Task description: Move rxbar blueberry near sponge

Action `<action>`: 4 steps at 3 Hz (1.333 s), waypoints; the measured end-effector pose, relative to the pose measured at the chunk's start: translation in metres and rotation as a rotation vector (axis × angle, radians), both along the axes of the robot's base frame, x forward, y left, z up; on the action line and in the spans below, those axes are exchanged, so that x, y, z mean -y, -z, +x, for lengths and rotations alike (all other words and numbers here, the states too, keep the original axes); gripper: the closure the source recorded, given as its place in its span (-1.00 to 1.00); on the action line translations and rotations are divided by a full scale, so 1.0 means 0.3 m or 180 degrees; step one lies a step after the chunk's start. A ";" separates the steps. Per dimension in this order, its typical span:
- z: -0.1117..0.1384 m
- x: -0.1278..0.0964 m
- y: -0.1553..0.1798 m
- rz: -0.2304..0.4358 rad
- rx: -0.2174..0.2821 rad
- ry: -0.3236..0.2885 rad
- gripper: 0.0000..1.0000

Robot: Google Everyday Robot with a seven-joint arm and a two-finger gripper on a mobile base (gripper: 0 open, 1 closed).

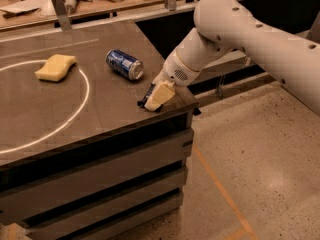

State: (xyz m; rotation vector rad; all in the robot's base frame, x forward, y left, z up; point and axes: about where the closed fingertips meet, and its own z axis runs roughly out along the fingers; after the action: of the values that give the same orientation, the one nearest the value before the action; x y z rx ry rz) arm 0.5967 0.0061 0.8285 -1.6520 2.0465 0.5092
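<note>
rxbar blueberry (142, 103) at jaws, table (100, 116) corner

Hand (157, 99) at corner of table (100, 114); soda can (124, 64) partly between it and sponge (56, 67).
</note>
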 end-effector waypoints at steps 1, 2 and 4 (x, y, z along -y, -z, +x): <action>0.000 0.000 -0.013 0.0000 0.0000 0.0000 0.72; -0.007 0.010 -0.005 0.0004 -0.0001 0.0003 1.00; 0.019 0.042 -0.075 0.0048 0.0131 0.0040 1.00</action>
State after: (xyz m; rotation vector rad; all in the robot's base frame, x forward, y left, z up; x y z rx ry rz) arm 0.6026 -0.0065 0.8510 -1.6266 2.0175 0.4811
